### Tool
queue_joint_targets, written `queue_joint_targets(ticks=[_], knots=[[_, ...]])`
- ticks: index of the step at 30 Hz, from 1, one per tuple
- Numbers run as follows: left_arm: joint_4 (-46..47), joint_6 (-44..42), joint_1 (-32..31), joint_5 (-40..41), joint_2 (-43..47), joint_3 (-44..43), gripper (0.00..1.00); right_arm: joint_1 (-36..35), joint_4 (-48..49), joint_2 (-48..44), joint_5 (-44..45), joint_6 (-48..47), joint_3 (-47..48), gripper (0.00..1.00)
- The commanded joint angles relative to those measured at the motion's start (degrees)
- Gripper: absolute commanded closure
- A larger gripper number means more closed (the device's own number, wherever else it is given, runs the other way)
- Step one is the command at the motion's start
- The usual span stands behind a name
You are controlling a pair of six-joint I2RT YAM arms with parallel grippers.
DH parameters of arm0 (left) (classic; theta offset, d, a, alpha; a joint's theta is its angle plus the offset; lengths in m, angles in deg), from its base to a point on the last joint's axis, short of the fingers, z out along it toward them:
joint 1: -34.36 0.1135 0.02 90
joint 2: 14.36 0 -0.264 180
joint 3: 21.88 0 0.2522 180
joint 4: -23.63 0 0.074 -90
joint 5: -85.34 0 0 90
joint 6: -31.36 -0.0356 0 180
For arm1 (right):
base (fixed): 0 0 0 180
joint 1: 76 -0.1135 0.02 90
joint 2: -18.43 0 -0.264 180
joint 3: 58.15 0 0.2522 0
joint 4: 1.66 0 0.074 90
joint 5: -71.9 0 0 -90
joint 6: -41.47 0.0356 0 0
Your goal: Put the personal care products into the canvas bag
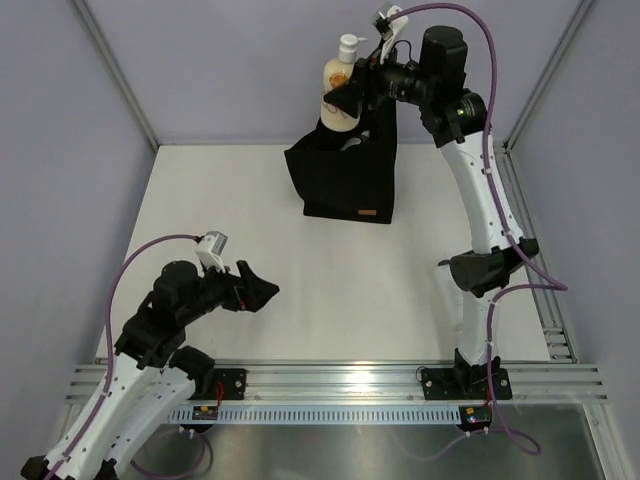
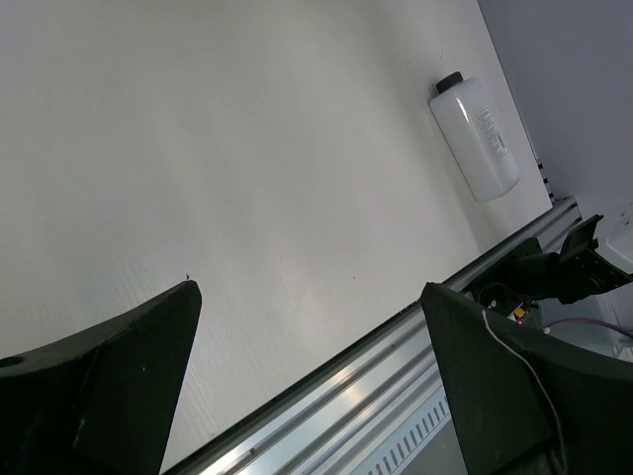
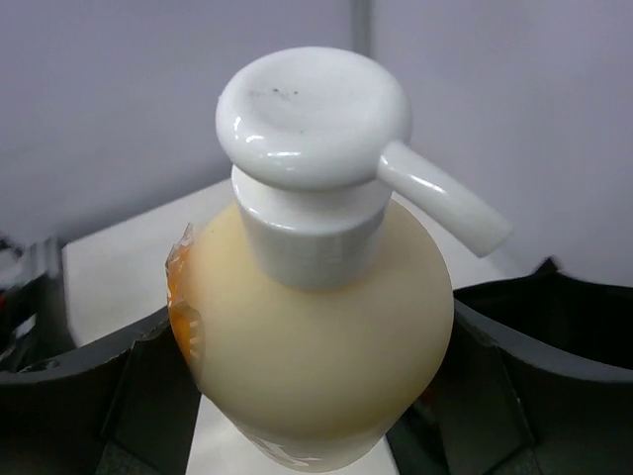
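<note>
The black canvas bag stands at the back of the table, its tan label facing front. My right gripper is shut on the cream pump bottle and holds it upright just above the bag's mouth. In the right wrist view the bottle fills the space between the fingers. My left gripper is open and empty, low over the near left table. In the left wrist view, the flat white bottle lies on the table beyond this gripper. The other bottles are out of view.
An aluminium rail runs along the table's near edge. Grey walls enclose the table on the left, back and right. The right arm reaches over the table's right side.
</note>
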Motion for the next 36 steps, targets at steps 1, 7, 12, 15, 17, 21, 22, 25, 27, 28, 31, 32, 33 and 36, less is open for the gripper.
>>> queue_joint_targets(ticks=[1,7,12,15,17,21,22,25,27,28,31,32,33,36], knots=[[4.95,-3.27,0.0,-1.54,-3.25,-2.81,0.01,0.55,15.02,7.82,15.13,7.9,6.99,1.0],[5.91,-4.24,0.0,-2.68,-8.44,-4.92,0.01,0.55,26.81,14.43,30.72,4.13,5.07,1.0],[6.18,-3.8,0.0,-1.98,-6.17,-4.05,0.01,1.52,30.76,7.17,24.32,-0.52,-13.01,0.9],[7.41,-3.19,0.0,-2.42,-4.58,-2.55,0.01,1.69,26.66,3.72,13.87,-7.72,-17.53,0.44],[8.2,-2.83,0.0,-2.77,-4.32,-2.2,0.01,1.69,18.08,4.15,11.92,-9.67,-12.03,0.0],[7.32,-3.53,0.0,-3.39,-4.66,-3.68,0.01,2.83,11.34,1.46,13.49,-11.26,-7.06,0.0],[6.63,-3.71,-0.09,-3.47,-4.66,-4.13,0.01,3.1,10.65,-0.57,13.23,-11.61,-8.11,0.01],[4.78,-4.24,0.0,-3.65,-4.49,-5.36,0.01,3.71,6.62,-8.22,12.79,-13.19,-13.11,0.0],[3.9,-4.24,0.0,-2.86,-4.4,-5.71,0.01,4.68,3.88,-14.35,12.0,-13.11,-16.27,0.01],[2.85,-4.33,0.0,-2.51,-4.4,-6.15,0.01,5.9,2.92,-17.18,12.17,-12.41,-18.9,0.01],[-0.32,-5.47,0.0,-0.23,-4.84,-7.46,0.01,7.84,-1.73,-28.69,15.34,-11.6,-33.48,0.0],[-0.93,-6.08,0.0,0.04,-4.93,-7.64,0.01,9.41,-7.84,-30.89,13.94,-14.66,-39.87,0.0],[-1.81,-6.35,-0.09,0.91,-4.67,-7.65,0.01,10.21,-11.47,-35.01,13.67,-16.17,-42.98,0.0],[-2.35,-6.61,0.0,1.45,-3.53,-6.86,0.01,13.99,-23.7,-42.65,14.9,-22.32,-55.98,0.0]])
